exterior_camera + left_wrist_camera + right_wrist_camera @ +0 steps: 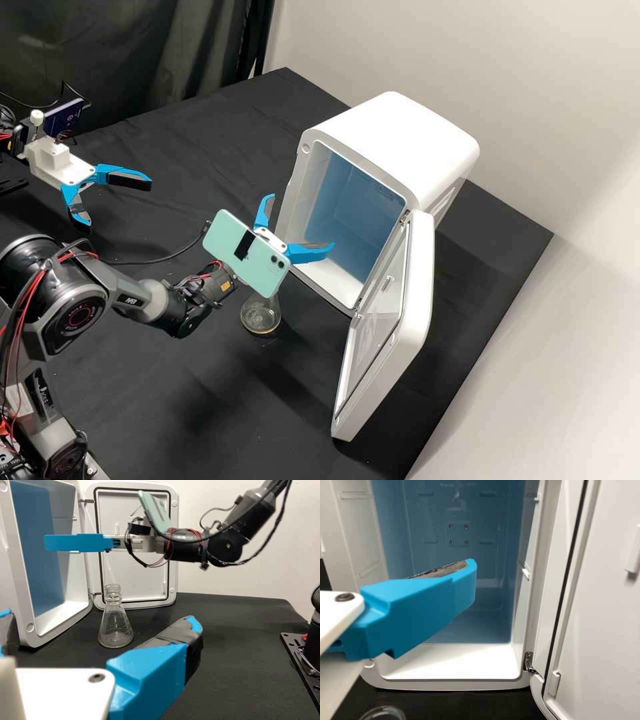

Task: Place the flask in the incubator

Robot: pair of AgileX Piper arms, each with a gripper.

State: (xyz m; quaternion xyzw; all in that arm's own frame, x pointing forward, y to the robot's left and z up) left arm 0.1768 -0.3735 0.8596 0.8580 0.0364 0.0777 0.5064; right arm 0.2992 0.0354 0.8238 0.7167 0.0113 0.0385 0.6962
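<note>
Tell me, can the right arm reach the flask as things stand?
Probably yes. The right gripper is open, just above the flask, which stands alone on the bench before the open incubator; nothing lies between them.

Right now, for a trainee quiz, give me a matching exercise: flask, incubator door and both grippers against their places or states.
1 flask
2 incubator door
3 right gripper
4 left gripper

A swung open
B open, far from the incubator
C upright on the bench
D open, above the flask

Pairs: 1-C, 2-A, 3-D, 4-B
</note>
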